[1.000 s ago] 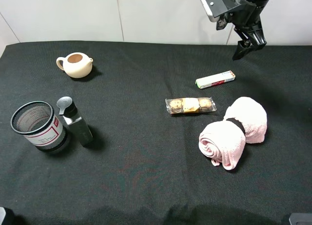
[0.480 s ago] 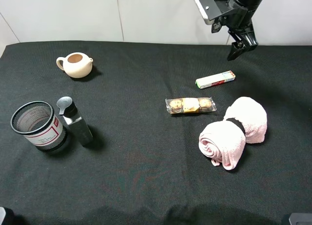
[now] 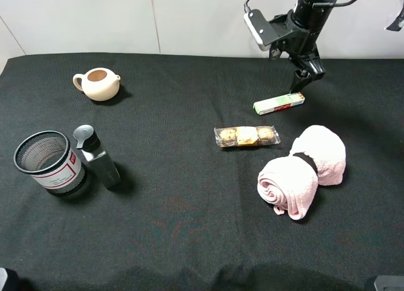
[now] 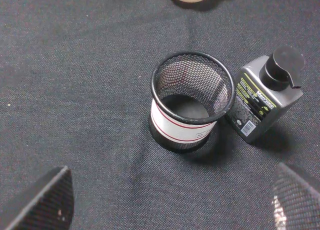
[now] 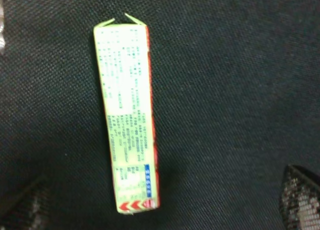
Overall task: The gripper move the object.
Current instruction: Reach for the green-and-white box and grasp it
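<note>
The object (image 3: 278,103) is a slim white box with a green end and red markings, lying flat on the black cloth right of centre. My right gripper (image 3: 298,84) hangs just above its far right end, pointing down, open and holding nothing. In the right wrist view the object (image 5: 127,115) lies lengthwise between the two fingertips (image 5: 300,197) of the right gripper (image 5: 160,217), which stand wide apart. My left gripper (image 4: 170,205) is open too, held up in front of the mesh cup (image 4: 192,108).
A clear packet of round biscuits (image 3: 247,136) lies just in front of the object, with a rolled pink towel (image 3: 303,169) to its right. At the left stand a mesh cup (image 3: 47,163), a dark bottle (image 3: 98,156) and a cream teapot (image 3: 98,83).
The right gripper has come down and to the left, from high at the back to just over the object. Nothing on the cloth has moved.
</note>
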{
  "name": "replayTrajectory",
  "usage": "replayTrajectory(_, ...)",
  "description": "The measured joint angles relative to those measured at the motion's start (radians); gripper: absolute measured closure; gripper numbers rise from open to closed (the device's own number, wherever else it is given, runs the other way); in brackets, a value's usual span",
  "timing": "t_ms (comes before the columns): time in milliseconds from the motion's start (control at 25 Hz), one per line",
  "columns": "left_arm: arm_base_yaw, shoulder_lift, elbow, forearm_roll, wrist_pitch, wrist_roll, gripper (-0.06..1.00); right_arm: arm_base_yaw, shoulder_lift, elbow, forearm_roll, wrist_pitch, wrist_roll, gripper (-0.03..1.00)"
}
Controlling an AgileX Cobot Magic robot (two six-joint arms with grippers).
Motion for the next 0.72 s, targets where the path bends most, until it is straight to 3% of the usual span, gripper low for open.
replayTrajectory(720, 0.0, 0.0, 0.0, 0.0, 0.0, 0.0, 0.11, -0.044, 0.052, -0.001, 0.013, -0.045, -0.015, 0.27)
